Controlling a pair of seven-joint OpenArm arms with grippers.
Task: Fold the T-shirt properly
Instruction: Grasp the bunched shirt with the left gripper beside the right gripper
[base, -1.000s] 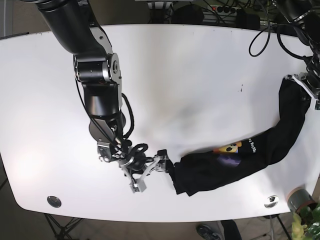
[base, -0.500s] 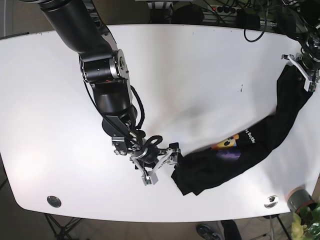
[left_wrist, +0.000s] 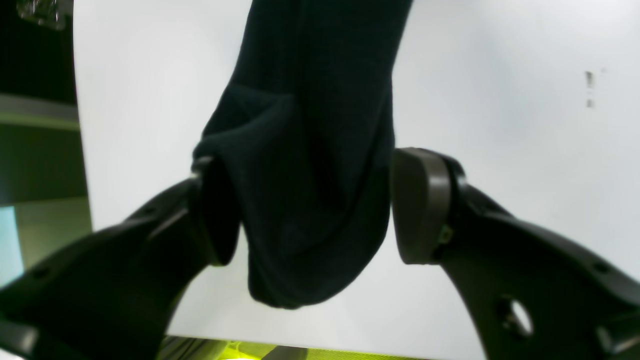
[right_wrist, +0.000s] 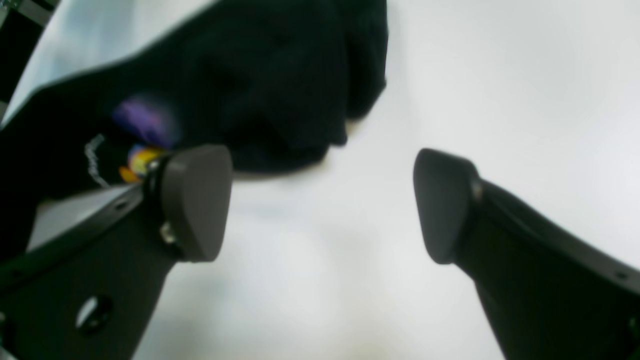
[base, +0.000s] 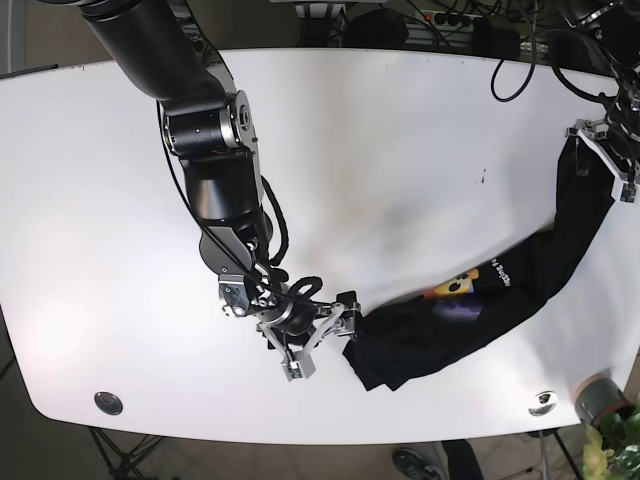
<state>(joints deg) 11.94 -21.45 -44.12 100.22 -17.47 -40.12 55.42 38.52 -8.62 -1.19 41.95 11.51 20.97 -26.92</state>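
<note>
So the T-shirt was basically a long black rope of soft, matte knit, bunched up and stretched in a curve across the right side of the white tabletop. One end sat near the front edge of the tabletop, the other ran up to the far right edge. There was a small orange, purple and white print showing about midway along it, but it was too crumpled to read.

The left end effector was opening around the upper end of the shirt; in the left wrist view a thick fold of dark fabric filled the gap between its two rounded, dull grey-brown pads and hung down past them in a rounded lobe. The fabric there was so dark that the folds were hard to make out.

The right end effector had its fingers spread wide apart with nothing between them, just smooth white tabletop. The lower end of the shirt lay just beyond its fingertips, close to one pad in the right wrist view, though that shot was blurry, so I couldn't tell if it was touching. In the base view it sat just beside that shirt end.

A round metal fitting was set in the tabletop at the front left corner.
</note>
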